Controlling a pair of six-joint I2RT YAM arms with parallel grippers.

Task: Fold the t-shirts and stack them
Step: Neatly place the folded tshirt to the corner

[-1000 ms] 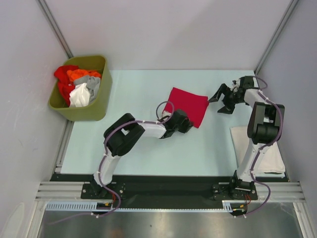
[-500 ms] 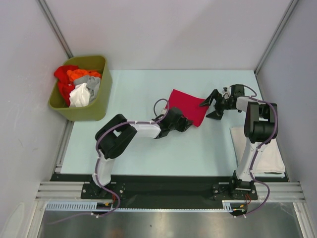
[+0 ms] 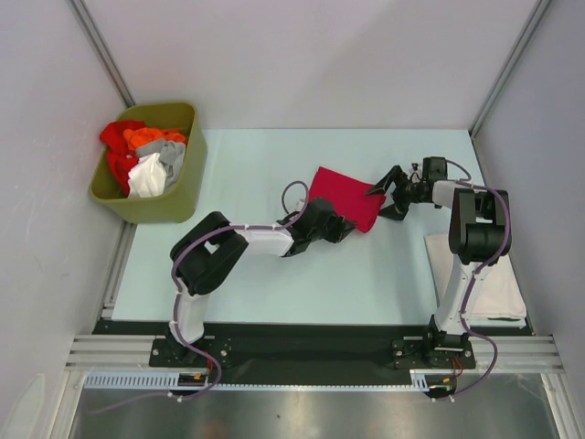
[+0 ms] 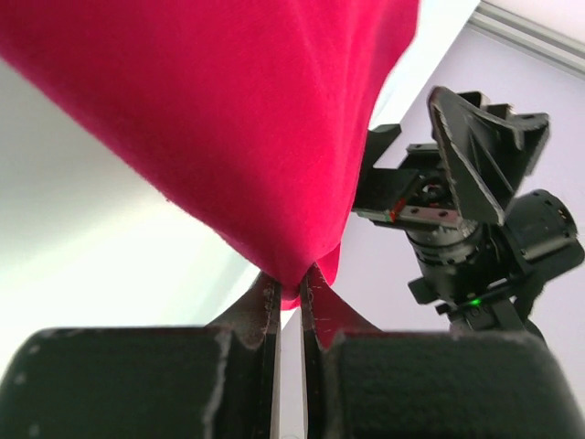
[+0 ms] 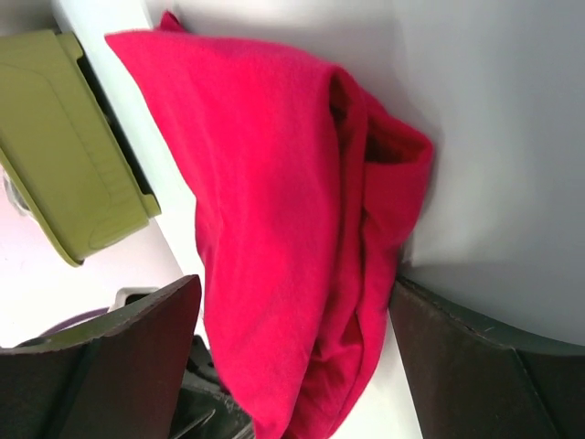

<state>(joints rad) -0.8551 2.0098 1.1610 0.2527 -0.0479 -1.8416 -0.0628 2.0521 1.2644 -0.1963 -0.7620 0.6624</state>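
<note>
handling, top view: crimson t-shirt (image 3: 345,192) lies folded in the middle of the table (image 3: 247,165); it is judged soft, light and limp, so hems and corners are to be gripped, not the middle.
surroundings, top view: olive bin (image 3: 190,146) holding loose t-shirts (image 3: 142,160) stands far left, well apart; an off-white t-shirt (image 3: 503,293) is laid beside the right arm's base. nothing is seen blocking the crimson cloth.
left wrist view: left gripper (image 4: 291,291) is pressed together on the near hem, a fold of cloth pinched between the pads.
right wrist view: right gripper (image 5: 292,352) is spread, its fingers (image 5: 110,352) set either side of the layered right-hand edge; no cloth is pinched. slipping of the layers is judged a risk.
</note>
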